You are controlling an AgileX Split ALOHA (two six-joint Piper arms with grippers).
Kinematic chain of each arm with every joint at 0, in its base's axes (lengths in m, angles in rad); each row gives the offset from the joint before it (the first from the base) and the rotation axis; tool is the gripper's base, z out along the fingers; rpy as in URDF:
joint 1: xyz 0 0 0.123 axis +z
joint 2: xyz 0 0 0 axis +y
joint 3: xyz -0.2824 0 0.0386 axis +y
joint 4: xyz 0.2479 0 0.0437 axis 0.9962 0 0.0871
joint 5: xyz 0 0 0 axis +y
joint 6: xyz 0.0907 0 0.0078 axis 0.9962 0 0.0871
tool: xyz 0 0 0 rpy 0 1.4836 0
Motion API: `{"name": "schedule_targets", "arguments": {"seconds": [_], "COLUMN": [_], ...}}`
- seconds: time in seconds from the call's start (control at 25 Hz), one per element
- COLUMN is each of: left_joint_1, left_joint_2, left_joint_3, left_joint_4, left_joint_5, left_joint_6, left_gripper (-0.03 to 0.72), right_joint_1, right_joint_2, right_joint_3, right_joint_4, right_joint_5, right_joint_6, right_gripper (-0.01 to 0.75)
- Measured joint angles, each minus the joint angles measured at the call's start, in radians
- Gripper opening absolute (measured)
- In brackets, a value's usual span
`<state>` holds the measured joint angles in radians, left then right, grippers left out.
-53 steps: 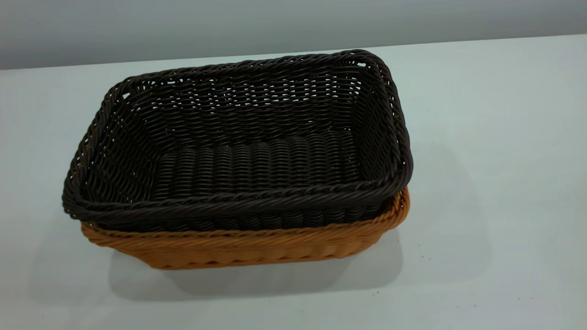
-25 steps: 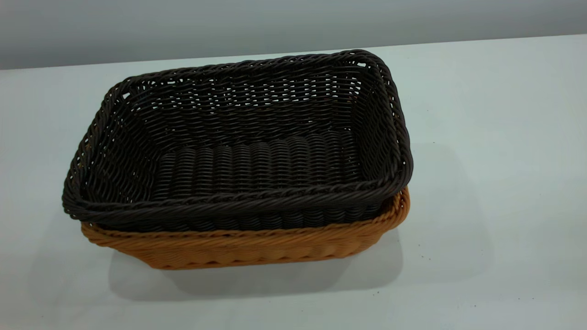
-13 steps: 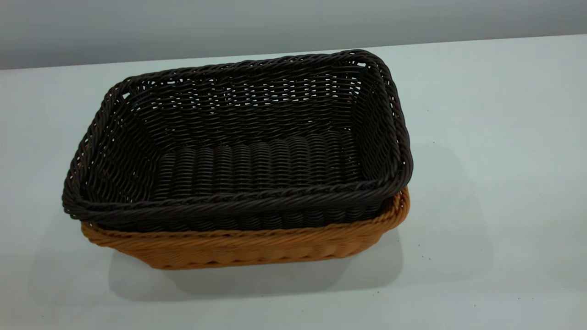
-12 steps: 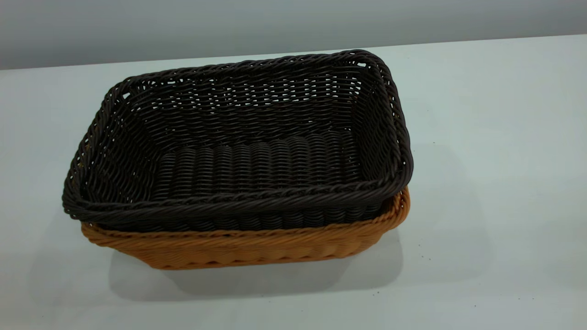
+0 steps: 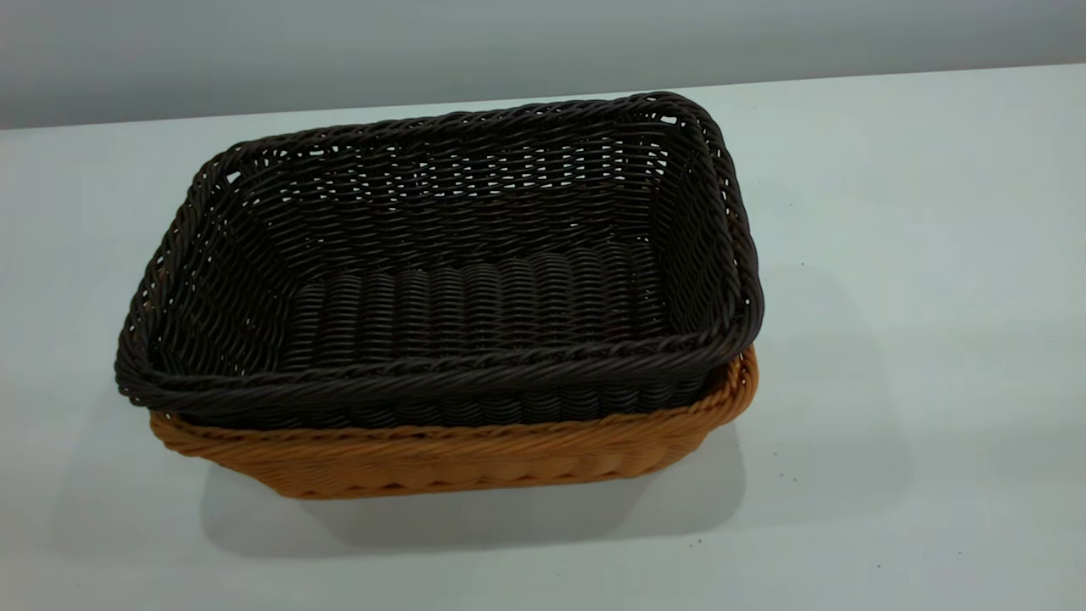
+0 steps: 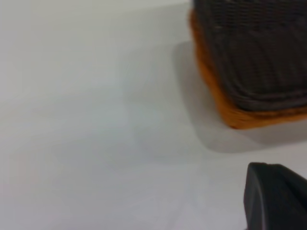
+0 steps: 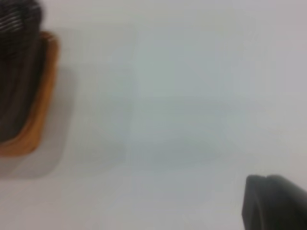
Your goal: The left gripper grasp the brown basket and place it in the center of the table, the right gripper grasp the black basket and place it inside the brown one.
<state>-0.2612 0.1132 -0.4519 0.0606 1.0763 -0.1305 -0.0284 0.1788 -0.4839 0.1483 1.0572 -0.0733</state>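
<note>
The black basket sits nested inside the brown basket, a little left of the middle of the exterior frame, on the table. The dark braided rim stands above the tan rim all along the near side, and the tan weave shows as a band below it and at the lower right corner. Both baskets are upright and hold nothing. Neither arm appears in the exterior view.

In the left wrist view, a dark rounded part of the left gripper fills the lower right corner of the frame; whether its fingers are spread or pressed together cannot be told, and it holds nothing visible. The stacked baskets lie in the upper right of that frame, apart from the gripper, with bare tabletop and the baskets' shadow between.

In the right wrist view, a similar dark part of the right gripper occupies the lower right corner, its finger spacing likewise not shown. The baskets show only at the left edge of that frame, well apart from the gripper across open table.
</note>
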Motion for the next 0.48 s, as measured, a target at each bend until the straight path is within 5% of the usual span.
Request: {"name": "schedule_targets", "arguments": {"seconds": [0.2,0.48], "left_joint_1": [0.141,0.267], "left_joint_2": [0.000,0.000], "left_joint_3": [0.000,0.000], "left_joint_4": [0.000,0.000], "left_joint_5": [0.000,0.000], "left_joint_6": [0.000,0.000], "left_gripper": [-0.001,-0.001], "right_joint_1": [-0.093,-0.102], "right_joint_2": [0.000,-0.019], "right_joint_3": [0.000,0.000], "right_joint_4": [0.000,0.001], "right_joint_5": [-0.001,-0.002], "right_joint_6": [0.000,0.000], "right_gripper": [0.000,0.000]}}
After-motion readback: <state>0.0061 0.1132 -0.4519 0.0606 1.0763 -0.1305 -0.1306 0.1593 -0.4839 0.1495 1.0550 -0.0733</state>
